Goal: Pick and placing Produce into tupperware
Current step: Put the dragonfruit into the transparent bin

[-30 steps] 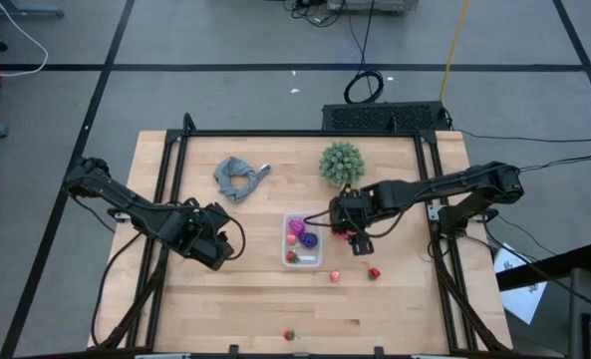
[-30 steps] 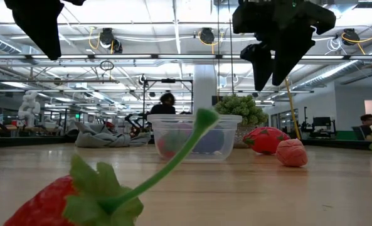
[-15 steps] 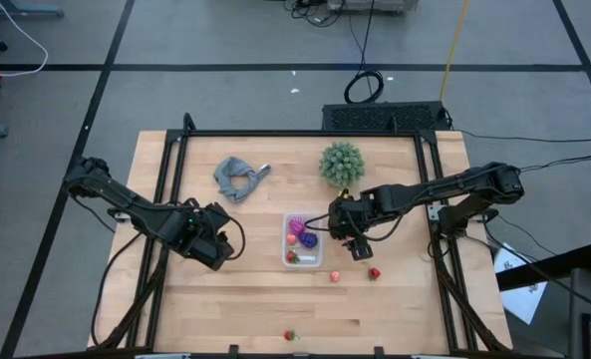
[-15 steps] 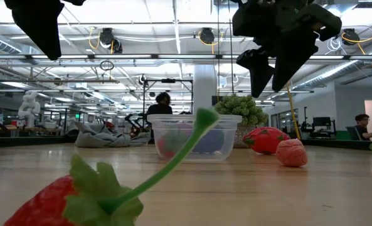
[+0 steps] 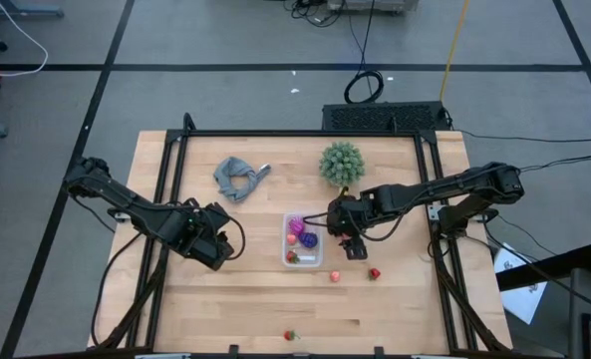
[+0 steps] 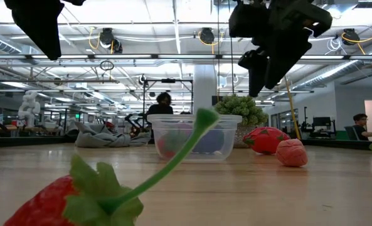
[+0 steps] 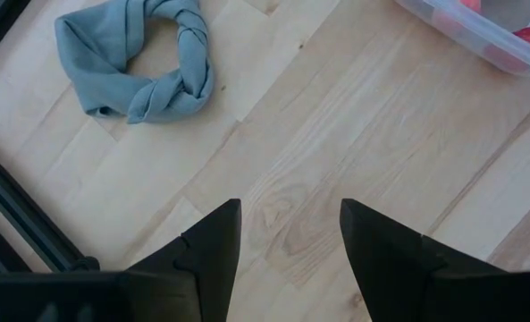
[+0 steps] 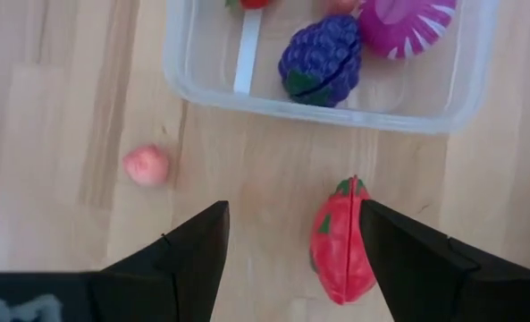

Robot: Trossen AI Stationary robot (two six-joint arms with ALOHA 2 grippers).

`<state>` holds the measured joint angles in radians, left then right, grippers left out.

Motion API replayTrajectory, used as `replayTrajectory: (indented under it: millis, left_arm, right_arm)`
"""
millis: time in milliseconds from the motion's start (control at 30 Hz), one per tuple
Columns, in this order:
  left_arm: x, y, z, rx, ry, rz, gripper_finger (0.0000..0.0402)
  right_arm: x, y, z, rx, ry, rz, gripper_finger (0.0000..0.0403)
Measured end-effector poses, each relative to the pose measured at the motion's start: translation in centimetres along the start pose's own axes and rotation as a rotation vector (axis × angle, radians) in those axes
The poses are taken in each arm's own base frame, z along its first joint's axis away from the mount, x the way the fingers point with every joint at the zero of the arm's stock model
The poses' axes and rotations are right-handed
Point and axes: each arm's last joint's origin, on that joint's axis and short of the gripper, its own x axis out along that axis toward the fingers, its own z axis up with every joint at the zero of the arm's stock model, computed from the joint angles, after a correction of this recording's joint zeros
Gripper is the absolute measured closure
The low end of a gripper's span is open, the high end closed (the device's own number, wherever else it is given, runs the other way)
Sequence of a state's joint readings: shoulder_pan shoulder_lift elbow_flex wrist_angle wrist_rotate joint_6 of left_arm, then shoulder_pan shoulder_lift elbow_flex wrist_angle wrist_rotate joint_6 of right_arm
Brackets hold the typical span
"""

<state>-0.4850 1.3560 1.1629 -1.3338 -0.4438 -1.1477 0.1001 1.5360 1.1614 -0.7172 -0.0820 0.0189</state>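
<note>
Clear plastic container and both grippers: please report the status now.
Right gripper open, empty, above red toy fruit beside clear plastic container. Left gripper open, waiting left of it. Purple grapes inside. Nothing in the way.

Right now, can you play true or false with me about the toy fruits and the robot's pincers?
1. The purple grapes are inside the tupperware. True.
2. The right pincer is squeezing the red fruit. False: it hangs open above it, holding nothing.
3. The grey cloth is inside the tupperware. False: it lies on the table, apart from it.
4. A pink fruit lies outside the tupperware. True.
</note>
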Motion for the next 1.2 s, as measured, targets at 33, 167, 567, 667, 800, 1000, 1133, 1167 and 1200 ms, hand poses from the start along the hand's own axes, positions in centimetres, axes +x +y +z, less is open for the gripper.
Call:
replayTrajectory:
  millis: [33, 167, 567, 667, 800, 1000, 1133, 1167, 1200]
  left_arm:
    - [0.00, 0.00, 0.00, 0.000, 0.000, 0.000, 0.0204]
    - [0.00, 0.00, 0.00, 0.000, 0.000, 0.000, 0.0204]
    - [0.00, 0.00, 0.00, -0.003, 0.000, 0.000, 0.0204]
    - [0.00, 0.00, 0.00, -0.003, 0.000, 0.000, 0.0204]
    - [0.00, 0.00, 0.00, -0.003, 0.000, 0.000, 0.0204]
    - [0.00, 0.00, 0.01, -0.003, 0.000, 0.000, 0.0204]
    - [0.00, 0.00, 0.00, -0.003, 0.000, 0.000, 0.0204]
    - [0.00, 0.00, 0.01, -0.003, 0.000, 0.000, 0.0204]
    - [0.00, -0.01, 0.00, -0.003, 0.000, -0.001, 0.0204]
  right_arm:
    - [0.00, -0.02, 0.04, 0.031, -0.004, -0.001, 0.0160]
    - [-0.02, -0.28, 0.07, 0.146, -0.008, -0.005, 0.0160]
    - [-0.06, -0.63, -0.30, 0.229, 0.029, -0.013, 0.0160]
    - [-0.06, -0.62, -0.44, 0.226, 0.044, -0.014, 0.0160]
    - [-0.06, -0.61, -0.44, 0.204, 0.044, -0.011, 0.0160]
    - [-0.06, -0.59, -0.44, 0.201, 0.045, -0.011, 0.0160]
    - [-0.06, -0.59, -0.49, 0.202, 0.049, -0.011, 0.0160]
    - [-0.06, -0.59, -0.51, 0.202, 0.051, -0.011, 0.0160]
    - [-0.06, -0.59, -0.51, 0.202, 0.051, -0.011, 0.0160]
